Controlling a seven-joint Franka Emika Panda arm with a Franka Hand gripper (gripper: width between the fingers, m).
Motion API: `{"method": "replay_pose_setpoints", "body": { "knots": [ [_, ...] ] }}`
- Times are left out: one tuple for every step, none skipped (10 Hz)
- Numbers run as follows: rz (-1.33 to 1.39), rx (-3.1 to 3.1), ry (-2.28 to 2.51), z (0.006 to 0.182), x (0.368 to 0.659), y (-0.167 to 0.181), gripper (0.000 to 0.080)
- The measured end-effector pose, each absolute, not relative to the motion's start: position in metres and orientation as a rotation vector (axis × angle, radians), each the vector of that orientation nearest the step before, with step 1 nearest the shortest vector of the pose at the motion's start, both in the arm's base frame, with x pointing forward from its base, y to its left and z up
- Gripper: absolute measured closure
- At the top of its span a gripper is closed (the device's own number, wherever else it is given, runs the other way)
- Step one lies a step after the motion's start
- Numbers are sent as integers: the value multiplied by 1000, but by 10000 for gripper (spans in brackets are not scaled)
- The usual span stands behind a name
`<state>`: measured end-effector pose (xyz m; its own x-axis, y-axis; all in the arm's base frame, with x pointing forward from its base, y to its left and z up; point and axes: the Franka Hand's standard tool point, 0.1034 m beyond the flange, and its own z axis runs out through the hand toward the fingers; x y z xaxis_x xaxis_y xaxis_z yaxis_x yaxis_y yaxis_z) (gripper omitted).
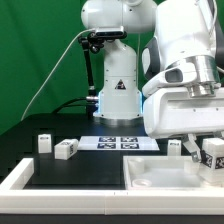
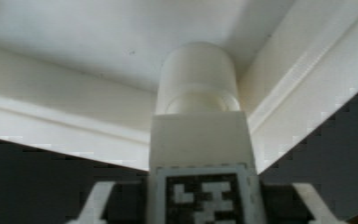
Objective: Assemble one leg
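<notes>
My gripper (image 1: 211, 152) is shut on a leg (image 1: 214, 150), a small white block with a black-and-white tag, held low at the exterior view's right, just above the large white panel (image 1: 155, 176). In the wrist view the leg (image 2: 202, 120) stands between my two fingers (image 2: 108, 200), tag face toward the camera, its round end pointing at a corner of the white panel (image 2: 87, 90). I cannot tell whether the leg touches the panel. Three loose legs lie on the black table: two at the left (image 1: 43, 144) (image 1: 66, 149) and one beside my gripper (image 1: 175, 147).
The marker board (image 1: 120, 142) lies flat behind the panel, in front of the arm's base (image 1: 115, 100). A white raised rim (image 1: 18, 180) runs along the table's front left. A green curtain hangs behind.
</notes>
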<state>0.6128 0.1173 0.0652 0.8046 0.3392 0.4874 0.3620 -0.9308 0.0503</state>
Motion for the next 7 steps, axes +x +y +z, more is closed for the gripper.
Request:
{"method": "replay_pose_setpoints", "body": {
  "knots": [
    [-781, -2941, -572, 65, 613, 117, 511],
    [-781, -2941, -572, 65, 613, 117, 408],
    [-781, -2941, -572, 65, 613, 117, 267],
    [-781, -2941, -572, 65, 613, 117, 184],
    [-781, -2941, -572, 65, 613, 117, 184],
    [-781, -2941, -572, 65, 613, 117, 157],
    [-781, -2941, -572, 65, 613, 117, 157]
  ]
}}
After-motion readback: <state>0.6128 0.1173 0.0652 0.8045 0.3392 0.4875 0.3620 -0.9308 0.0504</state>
